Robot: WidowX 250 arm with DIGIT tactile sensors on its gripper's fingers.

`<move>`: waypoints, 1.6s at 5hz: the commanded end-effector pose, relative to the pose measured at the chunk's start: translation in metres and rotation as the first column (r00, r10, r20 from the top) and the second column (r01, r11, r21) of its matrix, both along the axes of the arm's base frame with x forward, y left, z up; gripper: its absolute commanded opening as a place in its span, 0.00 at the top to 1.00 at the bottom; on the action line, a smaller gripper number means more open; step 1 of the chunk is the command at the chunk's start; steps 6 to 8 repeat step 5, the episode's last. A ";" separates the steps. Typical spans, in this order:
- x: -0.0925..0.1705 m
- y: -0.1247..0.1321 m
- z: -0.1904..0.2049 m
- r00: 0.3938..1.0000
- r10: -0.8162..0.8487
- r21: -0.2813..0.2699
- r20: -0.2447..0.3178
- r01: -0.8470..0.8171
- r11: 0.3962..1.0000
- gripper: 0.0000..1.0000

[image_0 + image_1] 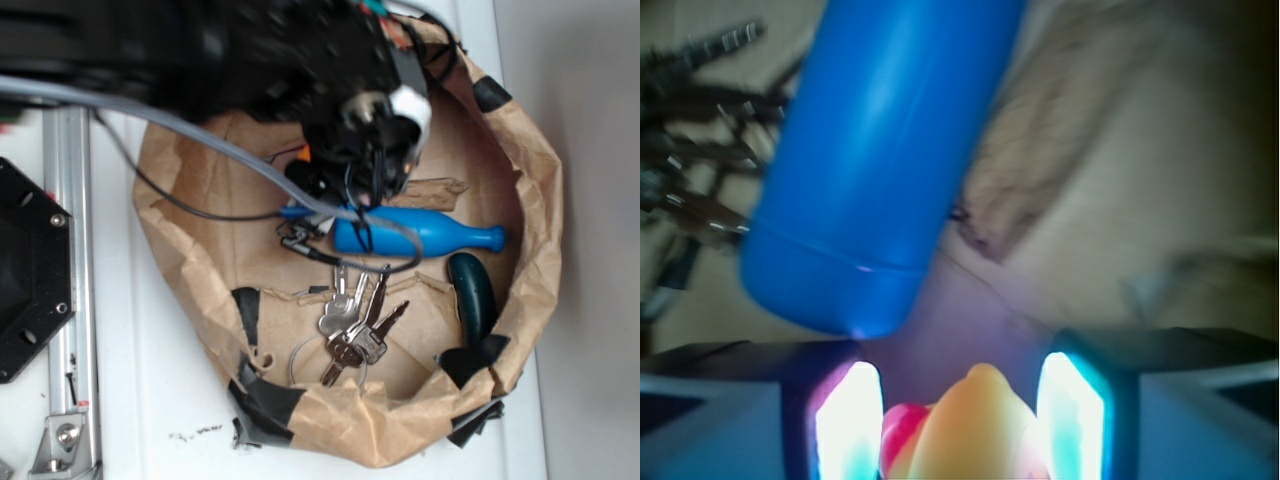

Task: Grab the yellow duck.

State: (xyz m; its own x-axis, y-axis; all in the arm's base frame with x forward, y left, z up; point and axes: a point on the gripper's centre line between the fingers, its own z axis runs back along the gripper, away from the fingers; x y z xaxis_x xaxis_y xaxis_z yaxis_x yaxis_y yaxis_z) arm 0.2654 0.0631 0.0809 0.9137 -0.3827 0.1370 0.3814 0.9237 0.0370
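Small rounded yellow rubber duck (975,425) sits between my black gripper's (960,420) glowing fingers (850,420), blue plastic bottle (880,150) just beyond. Jaws narrow around duck, contact unclear; I'd squeeze gently, centred, lift straight.

A crumpled brown paper bag (200,290), patched with black tape (270,400), lies open on a white surface (150,400). Inside the bag, a blue bottle (440,235) lies on its side; a bunch of keys (355,325) lies just below it, and a dark green curved object (473,295) sits beside its neck end.
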 end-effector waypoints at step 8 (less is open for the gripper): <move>-0.050 -0.042 0.119 0.803 0.585 -0.035 0.117 -0.585 0.810 1.00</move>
